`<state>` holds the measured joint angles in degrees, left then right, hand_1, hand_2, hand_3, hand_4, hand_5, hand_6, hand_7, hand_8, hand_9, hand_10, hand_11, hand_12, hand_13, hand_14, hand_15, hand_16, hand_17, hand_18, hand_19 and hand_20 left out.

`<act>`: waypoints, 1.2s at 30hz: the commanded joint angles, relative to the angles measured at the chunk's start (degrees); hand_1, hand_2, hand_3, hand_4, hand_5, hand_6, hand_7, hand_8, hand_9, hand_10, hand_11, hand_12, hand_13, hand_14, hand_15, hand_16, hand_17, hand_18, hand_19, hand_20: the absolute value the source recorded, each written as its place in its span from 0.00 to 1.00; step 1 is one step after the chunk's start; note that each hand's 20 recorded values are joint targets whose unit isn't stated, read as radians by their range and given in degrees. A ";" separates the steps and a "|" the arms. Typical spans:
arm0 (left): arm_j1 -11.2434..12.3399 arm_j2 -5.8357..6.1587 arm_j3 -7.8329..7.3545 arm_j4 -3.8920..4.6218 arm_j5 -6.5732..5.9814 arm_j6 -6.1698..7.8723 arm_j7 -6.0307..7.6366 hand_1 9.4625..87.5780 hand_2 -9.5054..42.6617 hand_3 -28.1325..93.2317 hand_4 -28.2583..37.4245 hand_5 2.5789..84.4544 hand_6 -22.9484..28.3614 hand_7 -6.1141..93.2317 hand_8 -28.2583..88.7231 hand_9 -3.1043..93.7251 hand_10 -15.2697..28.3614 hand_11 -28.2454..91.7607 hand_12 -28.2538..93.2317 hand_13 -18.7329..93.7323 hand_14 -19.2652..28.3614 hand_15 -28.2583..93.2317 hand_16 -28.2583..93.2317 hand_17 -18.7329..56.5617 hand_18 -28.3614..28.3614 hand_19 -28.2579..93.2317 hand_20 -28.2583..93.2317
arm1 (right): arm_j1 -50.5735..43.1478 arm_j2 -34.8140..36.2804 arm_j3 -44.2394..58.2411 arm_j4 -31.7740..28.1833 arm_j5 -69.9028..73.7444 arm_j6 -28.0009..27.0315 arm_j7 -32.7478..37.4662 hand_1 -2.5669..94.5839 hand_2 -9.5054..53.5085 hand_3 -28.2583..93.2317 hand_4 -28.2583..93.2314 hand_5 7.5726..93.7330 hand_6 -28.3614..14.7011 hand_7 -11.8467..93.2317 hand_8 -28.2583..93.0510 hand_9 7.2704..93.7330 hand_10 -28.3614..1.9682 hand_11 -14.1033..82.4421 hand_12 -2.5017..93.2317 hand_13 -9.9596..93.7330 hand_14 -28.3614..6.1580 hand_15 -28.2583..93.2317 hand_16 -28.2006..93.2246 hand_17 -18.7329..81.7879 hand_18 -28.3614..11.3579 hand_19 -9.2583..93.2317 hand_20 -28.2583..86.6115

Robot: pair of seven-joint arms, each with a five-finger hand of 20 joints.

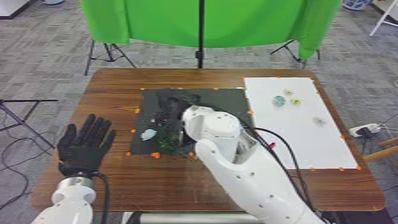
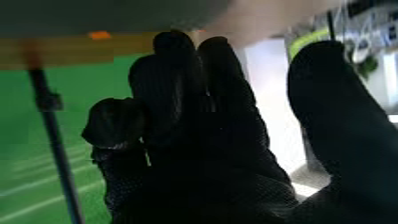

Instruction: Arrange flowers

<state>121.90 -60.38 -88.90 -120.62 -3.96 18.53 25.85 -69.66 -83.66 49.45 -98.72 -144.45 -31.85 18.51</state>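
Note:
On the black mat (image 1: 226, 97), my right hand (image 1: 176, 101) is over the upper left part, dark against dark. In the right wrist view the right hand (image 2: 204, 145) has mostly straight fingers, the thumb apart from them, and no held thing visible between. A pale blue flower (image 1: 148, 134) lies at the mat's left edge, with green foliage (image 1: 166, 144) beside it, near the right forearm. My left hand (image 1: 82, 145) hovers open over the table's left side, fingers straight. Small flowers, a bluish one (image 1: 279, 101) and a yellowish one (image 1: 296, 102), lie on the white sheet.
The white sheet (image 1: 306, 147) covers the table's right part, with a pale flower (image 1: 320, 121) on it. My right arm and its black cables cross the table's middle. Orange markers line the mat, and a green screen (image 1: 160, 22) hangs behind the brown table (image 1: 115, 82).

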 commanded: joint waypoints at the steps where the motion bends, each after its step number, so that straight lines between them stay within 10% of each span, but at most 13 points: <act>1: -0.03 -0.74 0.09 0.76 0.28 1.10 -1.34 0.23 0.50 0.86 0.00 0.55 0.66 0.19 0.15 0.46 0.73 0.45 0.31 0.44 0.75 0.58 0.15 0.14 0.75 0.56 0.34 | -0.57 0.14 0.60 -0.55 2.79 -10.33 1.23 0.36 0.23 0.88 0.06 0.66 0.50 0.21 0.14 0.65 0.20 0.67 0.34 0.68 0.25 0.92 0.49 0.54 0.03 1.00 0.77; 12: 1.57 -0.37 0.61 -0.36 0.05 0.54 -0.24 0.23 0.50 0.86 0.00 0.55 0.66 0.19 0.15 0.46 0.73 0.45 0.31 0.44 0.75 0.58 0.15 0.14 0.75 0.56 0.34 | -2.44 0.24 -0.78 -2.49 2.05 -13.75 0.42 0.37 0.26 0.90 0.09 0.63 0.58 0.19 0.15 0.66 0.21 0.71 0.38 0.69 0.25 0.93 0.52 0.55 0.01 1.00 0.81; 36: 1.02 -0.37 0.61 0.25 0.03 0.93 -2.12 0.22 0.51 0.86 0.00 0.55 0.66 0.19 0.15 0.46 0.73 0.45 0.31 0.44 0.75 0.58 0.15 0.14 0.75 0.56 0.34 | -3.69 -0.29 -1.48 -3.13 -1.22 -13.87 -5.52 0.40 0.22 0.90 0.07 0.60 0.62 0.21 0.14 0.62 0.22 0.72 0.36 0.67 0.25 0.94 0.52 0.53 0.02 1.00 0.81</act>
<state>122.50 -60.49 -88.55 -120.78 -3.92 19.00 24.56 -72.70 -84.14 47.61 -101.18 -145.10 -48.82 13.75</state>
